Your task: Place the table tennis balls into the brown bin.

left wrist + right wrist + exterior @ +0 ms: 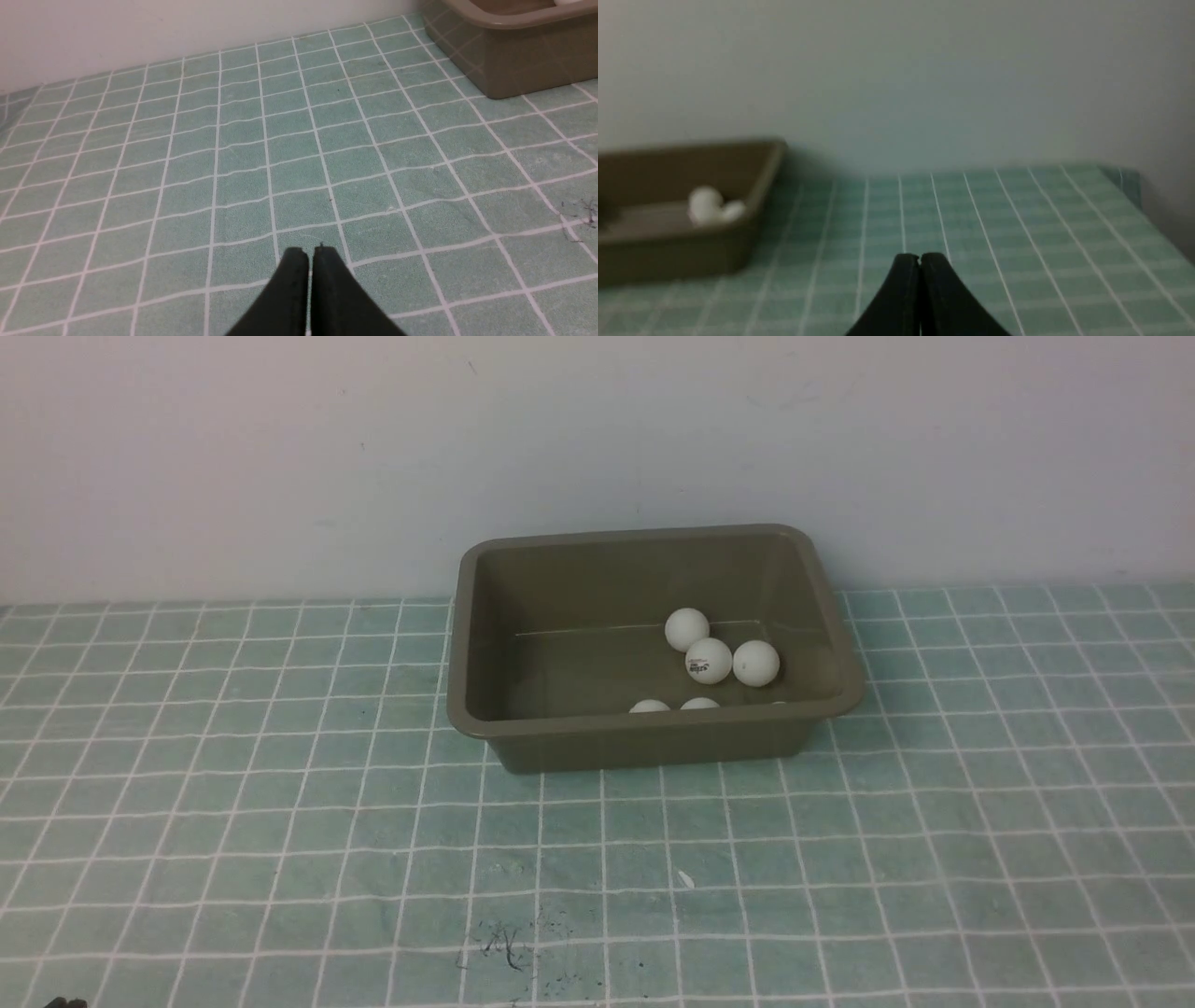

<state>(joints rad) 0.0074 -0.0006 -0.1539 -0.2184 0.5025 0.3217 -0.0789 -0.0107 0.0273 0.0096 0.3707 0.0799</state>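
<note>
The brown bin (653,723) stands at the back of the table, near the wall. Inside it lie several table tennis balls: three (709,660) clustered right of centre, and the tops of more (650,707) showing just behind the near wall. No ball shows on the cloth. My left gripper (310,251) is shut and empty over the cloth, with a corner of the bin (523,65) far off. My right gripper (919,256) is shut and empty too, with the blurred bin (668,261) and balls (706,205) off to one side. Only the tip of my left gripper shows in the front view.
A green cloth with a white grid (280,821) covers the table, and a plain wall rises behind it. Dark scribbles (499,943) mark the cloth near the front. The table's far corner (1127,179) shows in the right wrist view.
</note>
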